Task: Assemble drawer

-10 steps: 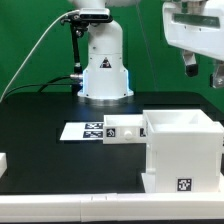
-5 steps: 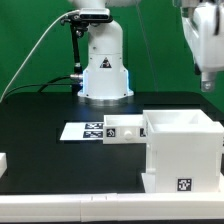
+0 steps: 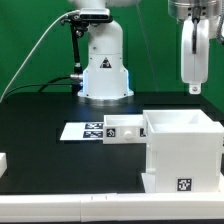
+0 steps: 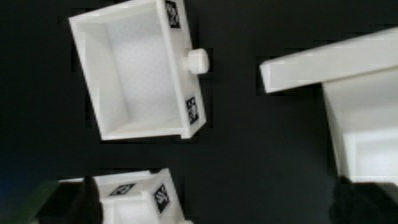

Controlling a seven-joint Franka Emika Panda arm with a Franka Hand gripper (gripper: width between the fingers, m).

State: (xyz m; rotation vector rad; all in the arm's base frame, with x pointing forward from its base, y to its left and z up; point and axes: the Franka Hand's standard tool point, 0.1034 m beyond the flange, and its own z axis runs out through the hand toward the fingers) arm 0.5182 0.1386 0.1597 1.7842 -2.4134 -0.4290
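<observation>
**Inspector:** State of the fingers?

**Assessor:** The gripper (image 3: 191, 86) is released, jaws wide and grasping nothing. It hangs high above the desk (image 3: 40, 120), on the exterior view's right.

**Inspector:** Drawer parts?

**Assessor:** The open white housing (image 3: 180, 150) stands at the front corner, on the exterior view's right. The knobbed drawer tray (image 3: 124, 128) lies just beside it, with a gap between.

White rounded base (image 3: 105, 65), dark triangular logo (image 3: 103, 62) on front; grey cable (image 3: 32, 52) arcing off black top; white gripper (image 3: 192, 86), dark fingertips (image 4: 63, 200).
</observation>
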